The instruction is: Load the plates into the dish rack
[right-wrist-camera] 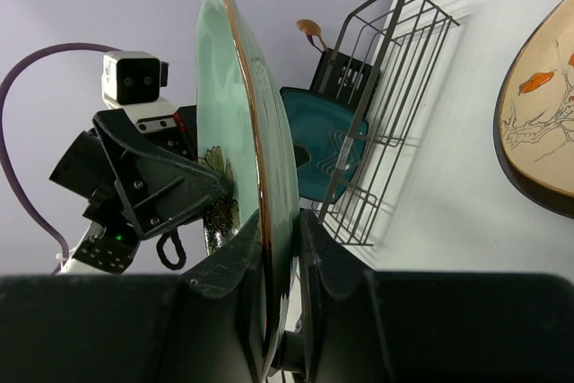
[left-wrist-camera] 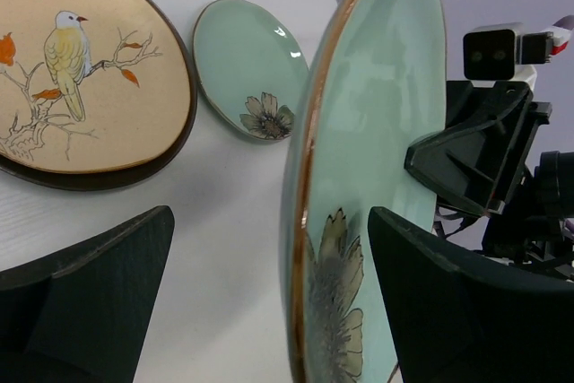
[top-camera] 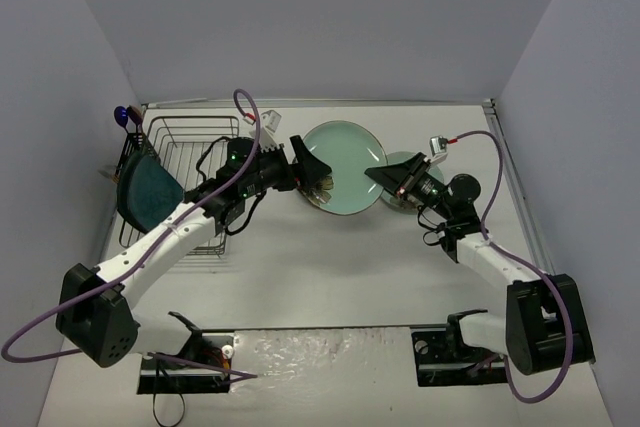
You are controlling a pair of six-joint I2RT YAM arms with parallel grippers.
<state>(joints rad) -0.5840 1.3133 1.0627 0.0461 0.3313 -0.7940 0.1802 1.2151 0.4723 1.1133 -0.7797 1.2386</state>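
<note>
mint plate [left-wrist-camera: 377,150] standing inside the open left gripper [left-wrist-camera: 269,262], bare table [left-wrist-camera: 233,208] beside, bird plate [left-wrist-camera: 81,69] and small plate [left-wrist-camera: 247,65] ahead

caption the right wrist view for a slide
The right end effector grips a pale mint, brown-rimmed round plate; open left end effector straddles its far edge, black wire dish rack behind

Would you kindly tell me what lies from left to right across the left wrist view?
Cream bird-painted plate with dark rim → small pale mint flowered plate → upright large brown-rimmed mint plate → right arm's black gripper.
</note>
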